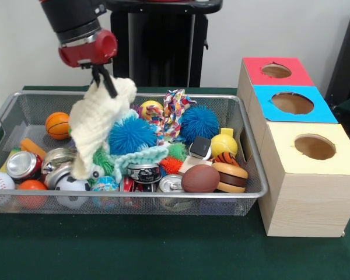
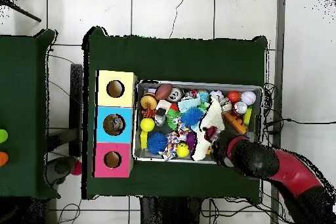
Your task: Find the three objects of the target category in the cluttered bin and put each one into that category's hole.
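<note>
The silver wire mesh bin (image 1: 254,169) sits on the green table, full of balls, cans and toys; it also shows in the overhead view (image 2: 259,89). My gripper (image 1: 105,79) is above the bin's left half, shut on a cream knitted cloth (image 1: 96,125) that hangs down from it over the clutter. In the overhead view the gripper (image 2: 211,136) holds the cloth (image 2: 209,121) a little right of the bin's middle. The blue-topped box's round hole (image 1: 292,102) is the middle one of three, right of the bin; it also shows in the overhead view (image 2: 113,124).
A red-topped box (image 1: 275,71) stands behind the blue one and a yellow-topped box (image 1: 314,147) in front. In the bin lie blue spiky balls (image 1: 131,134), a brown football (image 1: 200,178), a toy burger (image 1: 230,177), cans (image 1: 23,164) and a basketball (image 1: 57,125).
</note>
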Motion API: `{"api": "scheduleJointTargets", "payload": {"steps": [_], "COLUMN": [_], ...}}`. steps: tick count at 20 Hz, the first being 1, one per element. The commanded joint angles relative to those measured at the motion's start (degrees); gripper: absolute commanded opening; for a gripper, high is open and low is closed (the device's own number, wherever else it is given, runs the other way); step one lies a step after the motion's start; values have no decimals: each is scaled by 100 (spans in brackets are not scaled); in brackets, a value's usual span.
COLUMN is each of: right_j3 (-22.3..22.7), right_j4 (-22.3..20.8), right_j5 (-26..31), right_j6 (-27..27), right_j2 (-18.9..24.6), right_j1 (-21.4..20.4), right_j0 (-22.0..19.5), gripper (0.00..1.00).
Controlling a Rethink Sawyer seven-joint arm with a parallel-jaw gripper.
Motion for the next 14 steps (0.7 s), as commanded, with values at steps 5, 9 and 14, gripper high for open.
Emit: {"api": "scheduleJointTargets", "payload": {"steps": [5,9,14], "right_j3": [651,711,797], "right_j4": [700,807,900], "right_j5": [340,301,220], "right_j6": [273,286,298], "right_j2": [802,851,916], "right_j1": [-267,-326,-402], "right_j0": [197,231,281], "gripper": [0,0,0]}}
